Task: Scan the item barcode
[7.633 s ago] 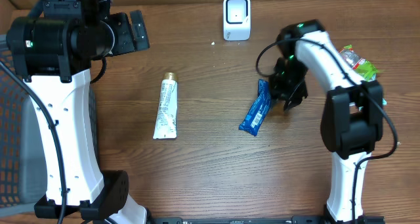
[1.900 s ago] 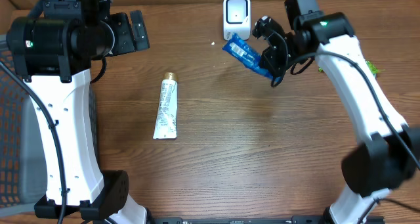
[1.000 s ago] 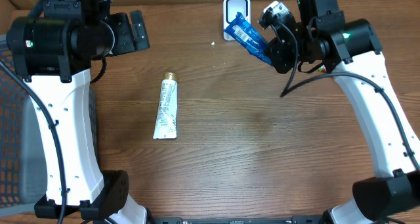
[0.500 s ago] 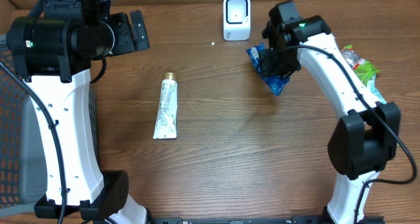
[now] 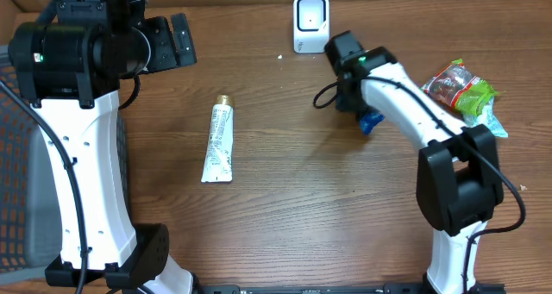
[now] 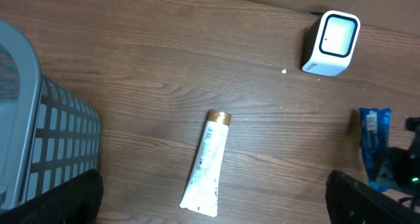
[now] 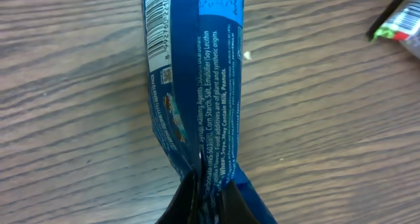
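The item is a blue snack wrapper [image 7: 197, 86], pinched at its lower end by my shut right gripper [image 7: 210, 194]; its barcode [image 7: 156, 20] faces the wrist camera, with wood close behind. From overhead only a blue corner [image 5: 371, 121] shows under my right gripper [image 5: 360, 104], just right of and below the white scanner [image 5: 310, 22]. The left wrist view shows the wrapper [image 6: 373, 142] and scanner [image 6: 331, 43] too. My left gripper [image 5: 177, 40] hangs open high at the far left, holding nothing.
A white tube [image 5: 218, 143] with a gold cap lies left of centre. Green and red snack packets [image 5: 461, 87] sit at the right edge. A grey basket [image 6: 39, 145] stands off the table's left side.
My right arm has brought the blue wrapper away from the scanner's face, down toward the table; it is now mostly hidden under the arm. The left arm has not moved.
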Controlling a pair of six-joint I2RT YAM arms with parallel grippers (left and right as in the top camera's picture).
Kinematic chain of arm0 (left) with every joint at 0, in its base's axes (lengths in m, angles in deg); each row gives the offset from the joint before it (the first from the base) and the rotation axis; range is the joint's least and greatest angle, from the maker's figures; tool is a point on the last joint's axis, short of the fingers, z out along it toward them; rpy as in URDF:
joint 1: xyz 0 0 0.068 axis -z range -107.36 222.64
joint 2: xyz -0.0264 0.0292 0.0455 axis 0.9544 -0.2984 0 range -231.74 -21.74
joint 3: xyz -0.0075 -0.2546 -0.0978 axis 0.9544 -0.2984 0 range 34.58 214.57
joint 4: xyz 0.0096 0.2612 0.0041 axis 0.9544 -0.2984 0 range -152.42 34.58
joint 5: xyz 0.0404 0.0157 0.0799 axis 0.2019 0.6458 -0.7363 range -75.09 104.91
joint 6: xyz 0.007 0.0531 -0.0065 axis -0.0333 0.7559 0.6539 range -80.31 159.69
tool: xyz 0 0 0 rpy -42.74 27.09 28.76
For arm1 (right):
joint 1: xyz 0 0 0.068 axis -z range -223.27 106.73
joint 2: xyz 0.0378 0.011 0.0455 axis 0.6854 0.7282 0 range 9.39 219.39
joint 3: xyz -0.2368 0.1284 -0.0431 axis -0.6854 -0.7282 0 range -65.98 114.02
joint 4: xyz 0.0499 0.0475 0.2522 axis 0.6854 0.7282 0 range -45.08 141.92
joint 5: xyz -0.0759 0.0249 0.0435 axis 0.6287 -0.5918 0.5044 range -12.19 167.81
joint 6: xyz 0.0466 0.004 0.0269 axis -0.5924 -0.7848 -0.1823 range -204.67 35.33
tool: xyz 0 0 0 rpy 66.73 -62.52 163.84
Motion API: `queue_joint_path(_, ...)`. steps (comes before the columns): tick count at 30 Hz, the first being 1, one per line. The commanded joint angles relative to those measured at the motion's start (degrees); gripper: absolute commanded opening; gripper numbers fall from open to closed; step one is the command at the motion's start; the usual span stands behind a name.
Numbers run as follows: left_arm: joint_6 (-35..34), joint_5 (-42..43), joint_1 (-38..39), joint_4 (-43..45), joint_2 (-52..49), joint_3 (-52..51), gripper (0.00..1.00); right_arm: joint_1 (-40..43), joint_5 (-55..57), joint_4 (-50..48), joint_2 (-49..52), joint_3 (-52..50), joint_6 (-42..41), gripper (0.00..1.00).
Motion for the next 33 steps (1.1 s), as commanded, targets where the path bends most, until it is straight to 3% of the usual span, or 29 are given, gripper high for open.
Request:
queue_joint_path(1,-0.8,-0.5,0.0,0.2,0.1,-0.2,1.0,-2.6,3.8,-1.1,-0.3,-1.2,-1.6,0.04)
queue_joint_path(2,-0.8,-0.5,0.0,0.2,0.1,-0.2,1.0,-2.9,3.8,-1.2,-0.3,-1.3,-1.6,0.06)
queue_joint_path(3,-0.8,-0.5,0.0,0.2,0.1,-0.2,1.0,-3.2,3.8,-1.2,-0.3,-1.3,-1.2,0.16)
queue_joint_path(6,-0.8,-0.5,0.0,0.2,0.1,-0.2,1.0,-3.2,3.8,-1.1,-0.3,-1.2,1.9,0.63)
queue_joint_path(7,-0.8,-0.5,0.0,0.2,0.1,-0.2,1.0,-3.0,3.8,-0.9,-0.3,-1.1,2.6,0.68)
queue_joint_path(13,-0.8,-0.5,0.0,0.2,0.1,-0.2,1.0,3.1,-7.9,-1.6,-0.3,1.4,10.6,0.7)
queue_joint_path(18,-0.8,-0.5,0.0,0.2,0.1,-0.2,0.99,12.7,-33.4,-7.2,0.1,1.3,20.3,0.71)
queue_joint_path(23,-0.8,-0.5,0.0,0.2,0.1,-0.2,0.99,20.4,-52.5,-12.6,2.2,0.2,24.8,0.66)
queue_joint_path(30,-0.8,-0.5,0.0,0.2,0.1,-0.2,1.0,22.1,-60.3,-14.8,7.8,-0.8,28.9,0.62)
queue_joint_path(33,-0.8,-0.5,0.0,0.2,0.1,-0.2,0.99,21.6,-60.3,-14.8,10.2,-0.9,29.1,0.53)
